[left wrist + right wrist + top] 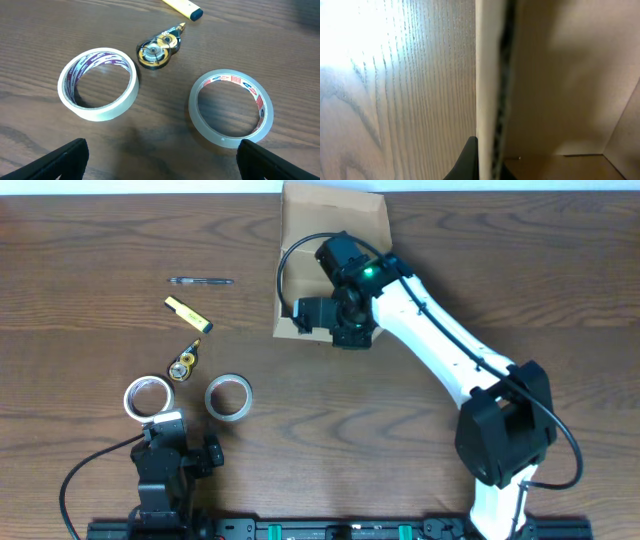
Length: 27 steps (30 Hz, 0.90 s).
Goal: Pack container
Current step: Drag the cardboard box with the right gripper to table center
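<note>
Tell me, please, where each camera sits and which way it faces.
Overhead: above the table, looking straight down; both arms show.
Left wrist: behind the left claw, facing a white tape roll and clear tape roll; fingertips at bottom corners.
Right wrist: tight against the cardboard box wall; both fingertips show.
Shared: overhead and left wrist see both rolls.

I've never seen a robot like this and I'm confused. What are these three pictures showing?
It's a robot with two arms, each ending in a two-finger gripper. One picture looks down from above the table; the other two come from cameras on the wrists. On the table lie a pen, a yellow marker, a correction tape roller, a white tape roll and a clear tape roll. The left gripper is open near the rolls, holding nothing. The right gripper is at one wall of the cardboard box; I can't tell whether it's squeezing it.
</note>
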### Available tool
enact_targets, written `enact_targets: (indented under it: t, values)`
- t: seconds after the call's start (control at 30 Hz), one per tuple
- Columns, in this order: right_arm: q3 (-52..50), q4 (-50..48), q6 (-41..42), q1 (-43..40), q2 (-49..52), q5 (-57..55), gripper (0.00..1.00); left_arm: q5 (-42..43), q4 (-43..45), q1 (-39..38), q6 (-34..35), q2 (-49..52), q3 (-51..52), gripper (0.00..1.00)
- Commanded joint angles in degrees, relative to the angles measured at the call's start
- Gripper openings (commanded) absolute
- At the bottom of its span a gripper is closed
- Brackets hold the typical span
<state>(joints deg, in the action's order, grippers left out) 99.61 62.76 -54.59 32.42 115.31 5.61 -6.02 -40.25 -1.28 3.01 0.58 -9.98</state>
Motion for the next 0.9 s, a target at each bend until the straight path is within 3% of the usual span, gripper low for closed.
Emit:
enact_targets:
  t: [0.0, 0.4, 0.87]
  values:
    - [0.5, 0.0, -2.1, -0.5, 0.3, 2.4, 0.01, -0.1, -0.2, 0.2, 0.4, -0.4, 0.7, 0.96]
    - [0.4, 3.7, -2.3, 1.6, 8.2, -4.7, 0.01, -0.1, -0.2, 0.2, 0.4, -0.4, 0.7, 0.95]
    - [0.4, 4.5, -2.2, 3.0, 8.6, -4.7, 0.01, -0.1, -0.2, 0.2, 0.4, -0.4, 0.7, 0.95]
